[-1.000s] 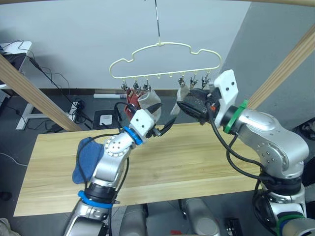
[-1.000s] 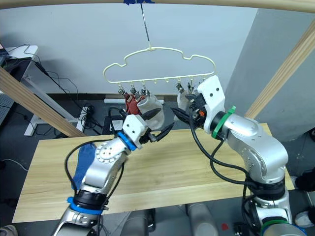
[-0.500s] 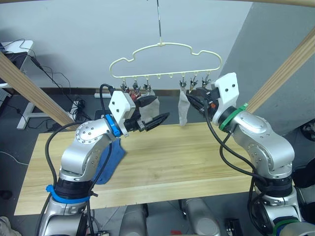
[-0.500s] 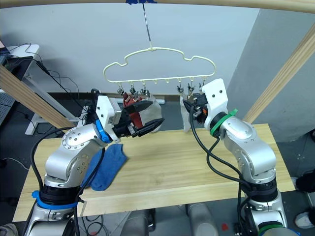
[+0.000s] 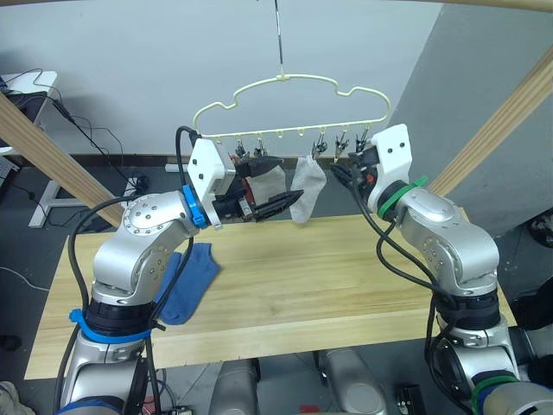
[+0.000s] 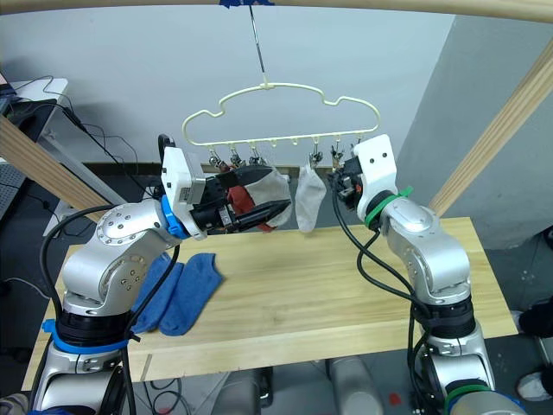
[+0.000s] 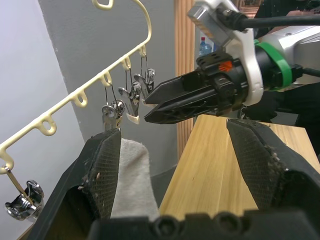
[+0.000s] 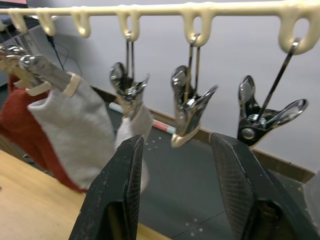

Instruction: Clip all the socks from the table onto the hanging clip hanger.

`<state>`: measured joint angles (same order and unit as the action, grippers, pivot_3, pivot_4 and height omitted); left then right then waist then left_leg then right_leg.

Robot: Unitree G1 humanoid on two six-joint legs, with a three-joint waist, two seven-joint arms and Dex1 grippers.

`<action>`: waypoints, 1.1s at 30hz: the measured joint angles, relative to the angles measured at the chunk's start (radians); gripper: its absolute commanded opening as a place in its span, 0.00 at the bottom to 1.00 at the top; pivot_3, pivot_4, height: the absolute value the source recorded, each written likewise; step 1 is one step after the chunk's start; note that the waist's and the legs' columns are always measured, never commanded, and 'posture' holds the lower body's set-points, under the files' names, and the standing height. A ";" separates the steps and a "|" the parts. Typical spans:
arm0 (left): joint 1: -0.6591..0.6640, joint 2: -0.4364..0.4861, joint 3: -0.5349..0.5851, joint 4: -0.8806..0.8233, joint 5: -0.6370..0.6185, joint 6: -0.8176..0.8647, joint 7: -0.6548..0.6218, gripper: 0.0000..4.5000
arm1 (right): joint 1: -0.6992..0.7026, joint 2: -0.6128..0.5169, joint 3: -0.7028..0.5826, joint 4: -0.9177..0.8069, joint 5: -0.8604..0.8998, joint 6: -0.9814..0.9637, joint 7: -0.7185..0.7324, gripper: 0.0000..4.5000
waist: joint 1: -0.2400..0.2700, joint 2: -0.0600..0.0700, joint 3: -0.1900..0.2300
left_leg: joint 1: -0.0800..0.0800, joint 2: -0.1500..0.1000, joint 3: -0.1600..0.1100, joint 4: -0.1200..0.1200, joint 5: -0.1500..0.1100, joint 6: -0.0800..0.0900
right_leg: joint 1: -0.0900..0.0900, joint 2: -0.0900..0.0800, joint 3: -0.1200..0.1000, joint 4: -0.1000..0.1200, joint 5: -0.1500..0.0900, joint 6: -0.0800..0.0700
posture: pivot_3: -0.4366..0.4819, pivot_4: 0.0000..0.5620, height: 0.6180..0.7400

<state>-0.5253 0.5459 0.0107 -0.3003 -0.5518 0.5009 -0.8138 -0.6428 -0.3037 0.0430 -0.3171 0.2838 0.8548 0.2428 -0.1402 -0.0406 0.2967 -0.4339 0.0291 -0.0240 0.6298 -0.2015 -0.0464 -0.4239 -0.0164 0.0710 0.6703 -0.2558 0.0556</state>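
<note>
A: Where are the socks?

B: Four hang from the clip hanger (image 6: 276, 117) in the upper centre of the frame. Two rust red socks (image 6: 239, 197) and a light grey sock (image 6: 270, 186) bunch together at its left clips, and another light grey sock (image 6: 308, 198) hangs alone from a clip nearer the middle. The two blue socks (image 6: 179, 290) lie side by side, touching, on the table (image 6: 346, 277) at the lower left.

A: And the left gripper (image 6: 275, 208)?

B: Its fingers stand wide apart and hold nothing. It points toward the centre of the frame, just in front of the bunched socks and just beside the lone grey sock.

A: The right gripper (image 5: 340, 171)?

B: Also spread apart and empty in the right wrist view. It sits just below the hanger's right-hand clips (image 8: 190, 107), which hang bare, with the lone grey sock beside its fingertips.

A: Any writing or labels?

B: None that I can read. The left arm wears a blue band (image 6: 168, 216) at the wrist, and the right arm a green one (image 6: 380, 210).
</note>
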 measured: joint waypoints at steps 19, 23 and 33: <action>-0.001 -0.016 -0.005 0.018 0.017 -0.008 -0.001 0.82 | -0.053 -0.017 0.094 0.170 -0.147 -0.209 0.073 0.48 | 0.001 0.000 0.000 | 0.000 0.000 0.000 0.000 0.000 0.000 | 0.000 0.000 0.000 0.001 0.000 0.000 | 0.27 0.48 1.00; -0.006 -0.022 -0.005 0.018 0.024 -0.008 -0.001 0.82 | -0.069 -0.002 0.108 0.193 -0.166 -0.239 0.084 0.48 | 0.001 0.000 0.000 | 0.000 0.000 0.000 0.001 0.000 0.000 | 0.000 0.000 0.000 0.002 0.000 0.000 | 0.27 0.48 1.00; -0.007 -0.024 -0.005 0.018 0.028 -0.008 -0.001 0.82 | -0.093 0.035 0.120 0.250 -0.194 -0.283 0.092 0.48 | 0.001 0.000 0.000 | 0.000 0.000 0.000 0.001 0.000 0.000 | 0.000 0.000 0.000 0.003 0.000 0.000 | 0.28 0.48 1.00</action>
<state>-0.5319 0.5221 0.0058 -0.2823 -0.5239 0.4926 -0.8146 -0.7355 -0.2686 0.1625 -0.0673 0.0900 0.5715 0.3347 -0.1393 -0.0406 0.2966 -0.4338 0.0288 -0.0243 0.6308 -0.2015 -0.0464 -0.4240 -0.0167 0.0708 0.6728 -0.2555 0.0551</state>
